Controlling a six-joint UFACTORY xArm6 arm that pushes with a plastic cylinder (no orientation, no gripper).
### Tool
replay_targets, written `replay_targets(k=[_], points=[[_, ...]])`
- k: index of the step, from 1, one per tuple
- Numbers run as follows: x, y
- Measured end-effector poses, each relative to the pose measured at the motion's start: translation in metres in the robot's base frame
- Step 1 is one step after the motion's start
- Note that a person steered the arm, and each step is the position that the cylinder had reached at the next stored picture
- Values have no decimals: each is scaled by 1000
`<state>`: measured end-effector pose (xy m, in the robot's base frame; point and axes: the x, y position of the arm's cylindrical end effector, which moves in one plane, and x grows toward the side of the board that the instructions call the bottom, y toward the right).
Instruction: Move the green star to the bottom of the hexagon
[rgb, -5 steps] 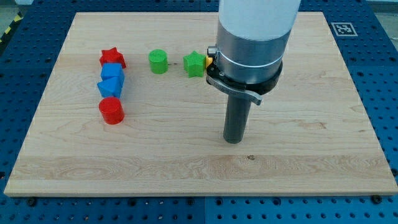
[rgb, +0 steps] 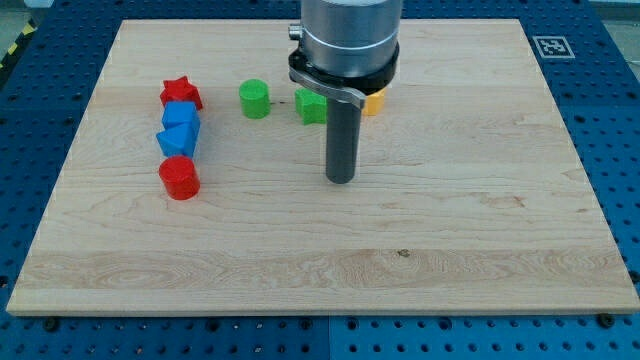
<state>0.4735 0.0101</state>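
Note:
The green star (rgb: 310, 107) lies near the board's top middle, partly hidden behind my arm. A yellow block (rgb: 373, 101), its shape mostly hidden by the arm, sits just right of the star. My tip (rgb: 341, 179) rests on the board below and slightly right of the green star, a short gap away from it. No block touches the tip.
A green cylinder (rgb: 254, 98) stands left of the star. At the view's left a column holds a red star (rgb: 180, 93), two blue blocks (rgb: 181, 116) (rgb: 177, 139) and a red cylinder (rgb: 180, 178). The wooden board (rgb: 480, 250) lies on a blue pegboard table.
My arm and tip have moved up and to the left, from the board's middle toward the green star. It now covers most of the yellow block. The blocks have not moved.

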Motion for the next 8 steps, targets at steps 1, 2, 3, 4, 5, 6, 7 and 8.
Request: replay_targets(k=[1, 2, 3, 4, 5, 6, 7, 8], points=[[-13, -11], [-42, 1], [-77, 17], [-105, 49], [-112, 89], [-113, 116], [-112, 115], [-96, 84]])
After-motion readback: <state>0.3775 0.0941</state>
